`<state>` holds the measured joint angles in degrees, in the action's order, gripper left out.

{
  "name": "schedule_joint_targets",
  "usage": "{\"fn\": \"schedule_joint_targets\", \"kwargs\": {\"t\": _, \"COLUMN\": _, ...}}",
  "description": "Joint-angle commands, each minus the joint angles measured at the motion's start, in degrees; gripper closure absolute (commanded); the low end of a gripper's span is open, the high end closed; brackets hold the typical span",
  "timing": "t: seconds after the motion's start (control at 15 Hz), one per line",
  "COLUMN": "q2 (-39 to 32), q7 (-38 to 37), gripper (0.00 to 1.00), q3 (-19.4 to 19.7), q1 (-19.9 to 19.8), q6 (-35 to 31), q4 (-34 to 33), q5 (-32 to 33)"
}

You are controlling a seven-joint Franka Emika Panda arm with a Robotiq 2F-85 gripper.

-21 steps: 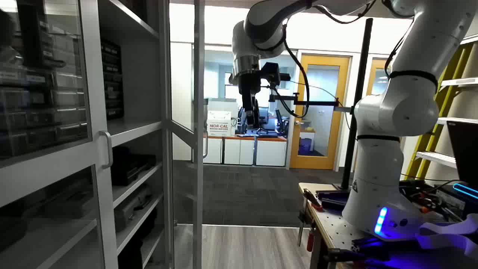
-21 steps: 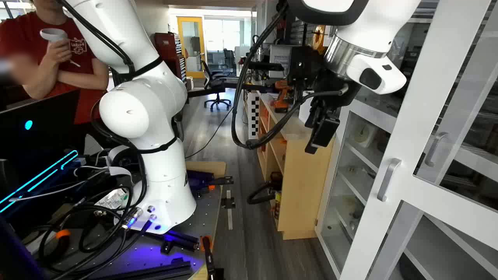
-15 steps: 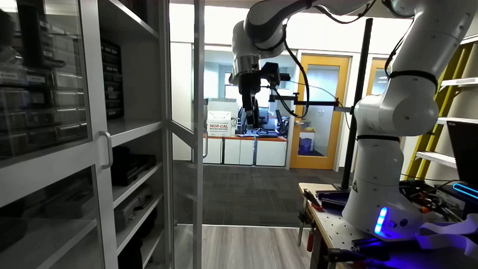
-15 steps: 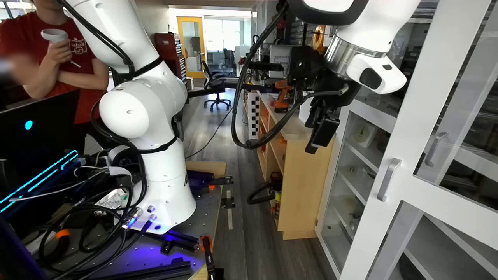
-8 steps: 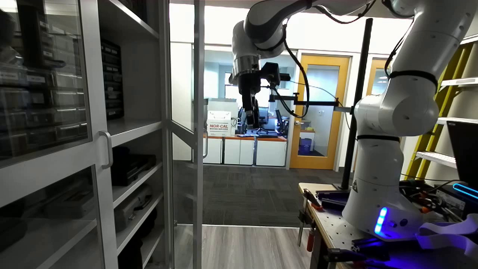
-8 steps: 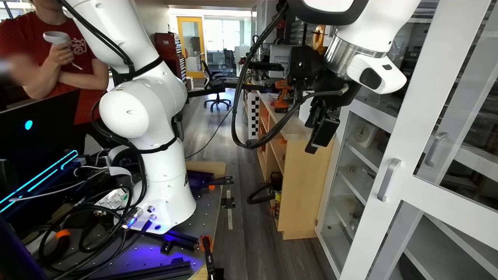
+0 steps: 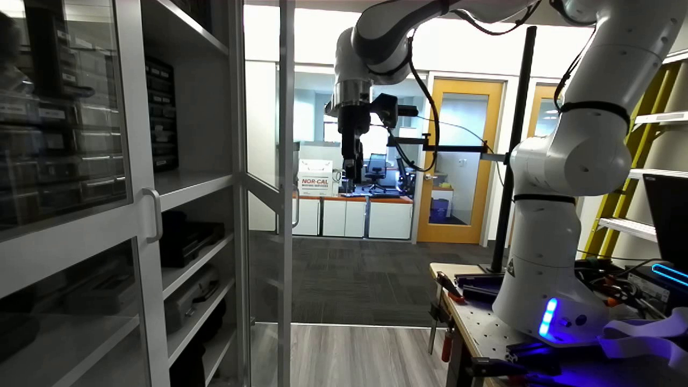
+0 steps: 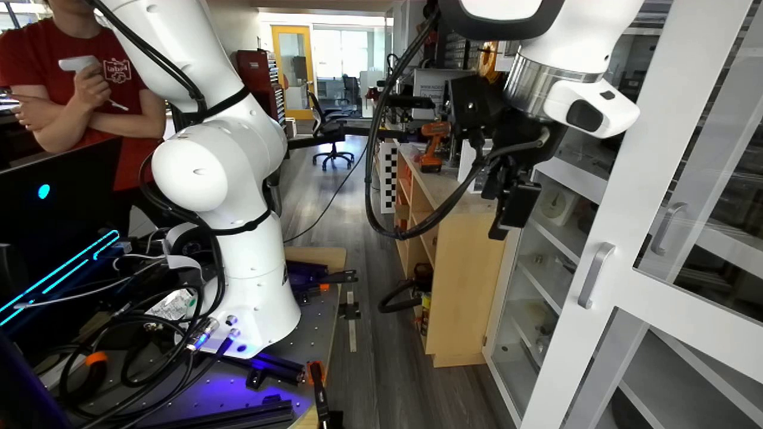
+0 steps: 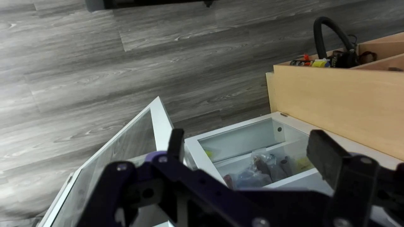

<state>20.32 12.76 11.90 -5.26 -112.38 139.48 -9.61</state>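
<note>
Furniture and Fittings Around You

You have in view: one orange cordless drill (image 8: 434,147), standing on a wooden shelving unit (image 8: 462,286); one black hose (image 9: 319,35), looping out of that unit; one checkered board (image 8: 388,177), upright near it; one swivel office chair (image 8: 326,126); one red tool chest (image 8: 255,71). You further have: one white carton (image 7: 315,177) marked NOR-CAL, on low cabinets (image 7: 391,219); one glazed wooden door (image 7: 481,183); one yellow stepladder (image 7: 642,134).

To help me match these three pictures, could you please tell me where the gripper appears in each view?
In an exterior view: the gripper hangs just above mid-picture, right of the glass-door cabinet.
In an exterior view: the gripper is right of centre, near the cabinet's left edge.
In the wrist view: the gripper spans the bottom, open, partly hiding the cabinet.
Shared landmark: the glass-door cabinet, visible in all three.
</note>
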Motion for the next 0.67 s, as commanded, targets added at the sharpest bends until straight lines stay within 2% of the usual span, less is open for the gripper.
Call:
{"fn": "schedule_joint_targets", "kwargs": {"t": 0.0, "q2": 0.7, "q7": 3.8, "gripper": 0.0, "q3": 0.3, "q1": -0.7, "q6": -5.5, "q4": 1.8, "q5": 0.5}}
{"fn": "schedule_joint_targets", "kwargs": {"t": 0.33, "q2": 0.8, "q7": 9.7, "gripper": 0.0, "q3": 1.1, "q1": -0.5, "q6": -14.1, "q4": 4.5, "q5": 1.9}}
{"fn": "schedule_joint_targets", "kwargs": {"t": 0.6, "q2": 0.8, "q7": 14.6, "gripper": 0.0, "q3": 2.5, "q1": 0.1, "q6": -20.9, "q4": 6.9, "q5": 0.7}}
